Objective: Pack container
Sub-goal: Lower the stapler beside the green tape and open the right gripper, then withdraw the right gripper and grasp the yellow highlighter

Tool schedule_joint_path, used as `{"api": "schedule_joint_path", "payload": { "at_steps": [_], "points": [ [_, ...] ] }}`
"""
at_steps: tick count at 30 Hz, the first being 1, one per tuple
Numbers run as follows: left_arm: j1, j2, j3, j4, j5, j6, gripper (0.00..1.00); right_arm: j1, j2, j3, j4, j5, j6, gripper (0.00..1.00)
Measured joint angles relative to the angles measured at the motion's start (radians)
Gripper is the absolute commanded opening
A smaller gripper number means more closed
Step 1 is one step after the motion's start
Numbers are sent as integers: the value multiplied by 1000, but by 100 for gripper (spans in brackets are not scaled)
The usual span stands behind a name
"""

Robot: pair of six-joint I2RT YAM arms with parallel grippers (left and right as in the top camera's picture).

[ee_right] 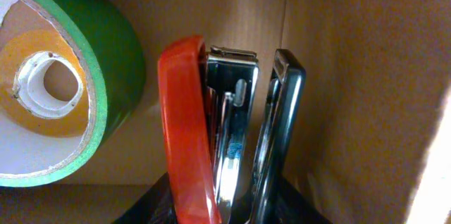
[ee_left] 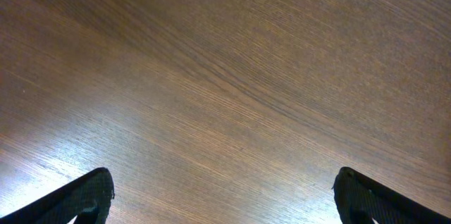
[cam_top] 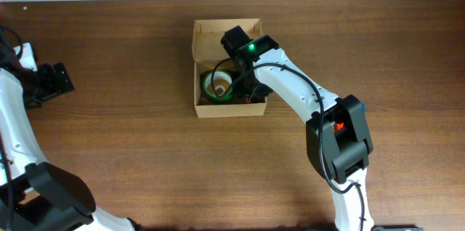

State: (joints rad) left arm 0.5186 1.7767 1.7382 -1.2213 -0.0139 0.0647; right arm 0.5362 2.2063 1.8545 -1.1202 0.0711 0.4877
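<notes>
Cardboard container [cam_top: 229, 110] lying open on the table [cam_top: 131, 136], at upper centre in the overhead view. Inside lie a green tape roll [ee_right: 63, 90] and, just beside it near a side wall, a red-and-metal stapler [ee_right: 211, 125]. Right end effector [ee_right: 229, 206] reaches into the container with the stapler between its fingers; whether they pinch it cannot be told. Left end effector [ee_left: 225, 203] is spread wide above bare table, well apart from the container.
</notes>
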Motion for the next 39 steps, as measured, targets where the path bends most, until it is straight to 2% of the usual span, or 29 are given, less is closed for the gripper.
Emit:
{"api": "schedule_joint_path", "payload": {
  "at_steps": [6,10,22,25,33,39],
  "points": [
    [0,0,0,0,0,0,100,0,0,0,0,0,-5,44],
    [0,0,0,0,0,0,100,0,0,0,6,0,-14,50],
    [0,0,0,0,0,0,100,0,0,0,32,0,-47,49],
    [0,0,0,0,0,0,100,0,0,0,35,0,-57,47],
    [0,0,0,0,0,0,100,0,-25,0,78,15,-114,26],
    [0,0,0,0,0,0,100,0,-155,23,58,37,-152,23]
  ]
}}
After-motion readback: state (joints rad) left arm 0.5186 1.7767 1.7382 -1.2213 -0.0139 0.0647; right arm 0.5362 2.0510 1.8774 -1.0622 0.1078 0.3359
